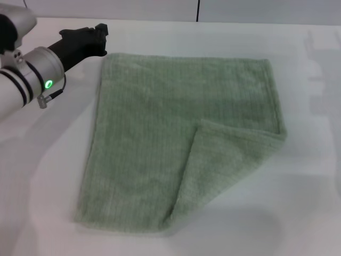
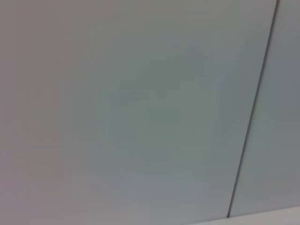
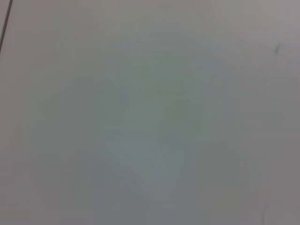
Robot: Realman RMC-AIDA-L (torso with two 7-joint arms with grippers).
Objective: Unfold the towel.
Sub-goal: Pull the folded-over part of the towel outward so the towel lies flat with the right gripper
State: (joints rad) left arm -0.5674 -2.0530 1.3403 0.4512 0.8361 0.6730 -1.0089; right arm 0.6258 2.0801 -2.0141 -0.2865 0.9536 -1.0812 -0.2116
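The pale sage-green towel [image 1: 154, 133] lies flat on the white table [image 1: 309, 186] in the head view. Its near right corner is folded back over the cloth as a triangular flap [image 1: 224, 165]. My left gripper [image 1: 98, 38] is black and hovers at the far left, just beside the towel's far left corner [image 1: 106, 57], holding nothing that I can see. My right gripper is out of view. Neither wrist view shows the towel.
The left arm's silver wrist with a green light [image 1: 42, 80] reaches in from the left edge. A dark seam [image 2: 253, 112] runs across a plain pale panel in the left wrist view. The right wrist view shows only a plain pale surface [image 3: 150, 112].
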